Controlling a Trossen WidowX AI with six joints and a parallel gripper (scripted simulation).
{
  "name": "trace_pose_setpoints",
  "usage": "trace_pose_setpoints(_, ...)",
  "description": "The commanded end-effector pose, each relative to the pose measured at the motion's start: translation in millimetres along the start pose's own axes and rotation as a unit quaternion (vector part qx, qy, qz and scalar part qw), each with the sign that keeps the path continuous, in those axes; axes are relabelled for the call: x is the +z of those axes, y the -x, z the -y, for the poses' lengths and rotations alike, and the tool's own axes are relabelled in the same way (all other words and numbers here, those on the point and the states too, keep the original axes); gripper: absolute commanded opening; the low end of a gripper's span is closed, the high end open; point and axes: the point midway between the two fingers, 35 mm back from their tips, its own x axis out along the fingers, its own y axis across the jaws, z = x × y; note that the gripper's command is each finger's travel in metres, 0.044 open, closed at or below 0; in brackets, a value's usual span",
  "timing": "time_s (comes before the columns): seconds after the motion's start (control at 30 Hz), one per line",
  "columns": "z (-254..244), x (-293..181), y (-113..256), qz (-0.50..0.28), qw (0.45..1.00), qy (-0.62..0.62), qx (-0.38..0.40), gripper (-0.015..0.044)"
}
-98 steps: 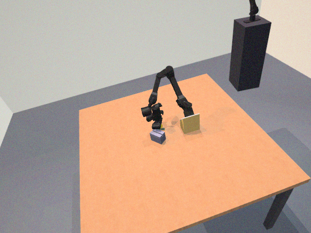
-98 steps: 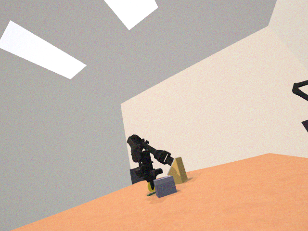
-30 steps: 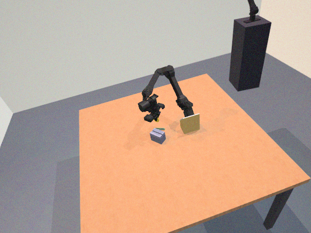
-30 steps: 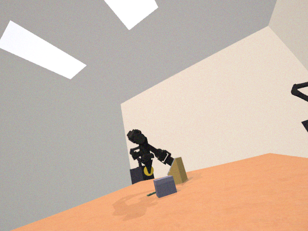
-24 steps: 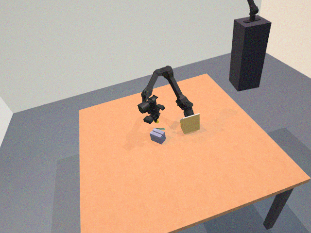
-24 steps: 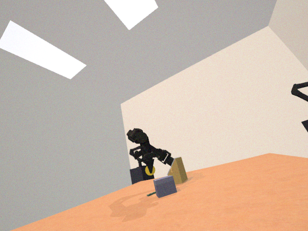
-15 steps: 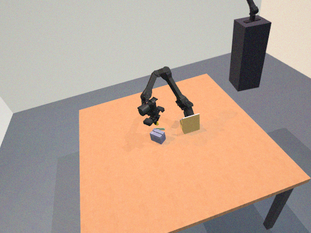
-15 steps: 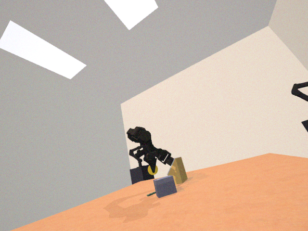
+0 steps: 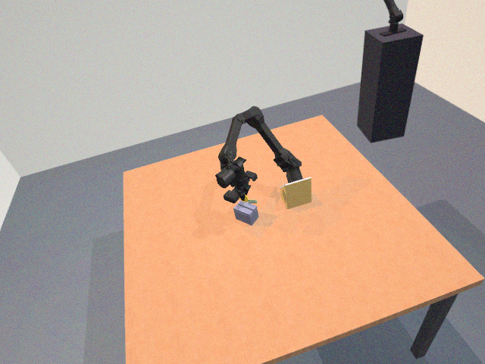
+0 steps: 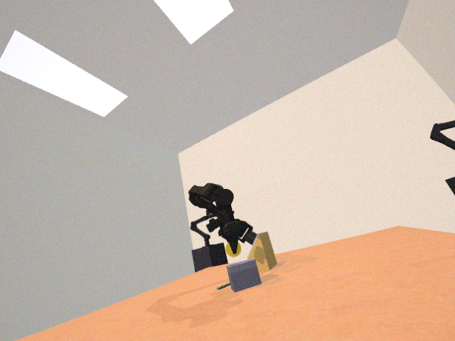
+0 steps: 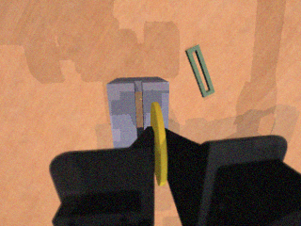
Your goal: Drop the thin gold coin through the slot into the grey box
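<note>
My gripper [image 9: 243, 199] [image 10: 234, 252] [image 11: 153, 131] is shut on the gold coin [image 9: 245, 198] [image 10: 229, 249] [image 11: 162, 165]. The coin is upright on its edge between the fingertips, in the air above box height. The closed grey box [image 9: 245, 214] [image 10: 244, 275] [image 11: 123, 118] stands on the table. In the wrist view its lid slot [image 11: 139, 108] is just left of the coin, and the coin is turned slightly from the slot's line. The green holder [image 9: 252, 202] [image 10: 222, 286] [image 11: 208, 93] lies empty on the table beside the box, upper right in the wrist view.
A yellowish wedge-shaped block [image 9: 299, 193] [image 10: 271, 251] stands by the arm's base, right of the box in the top and exterior views. The wooden table [image 9: 235, 293] [image 10: 349, 293] carries them all. A dark pedestal [image 9: 395, 86] with another arm stands beyond the table.
</note>
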Motion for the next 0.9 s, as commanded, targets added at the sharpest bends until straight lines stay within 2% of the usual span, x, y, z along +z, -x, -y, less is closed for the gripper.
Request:
trace_pose_setpoints(0.0, -8.4, -8.0, -0.6, -0.002, 1.0, -0.004, 0.0, 0.0)
trace_pose_setpoints(0.87, -11.0, -10.2, -1.1, 0.0, 1.0, -0.009, 0.0, 0.0)
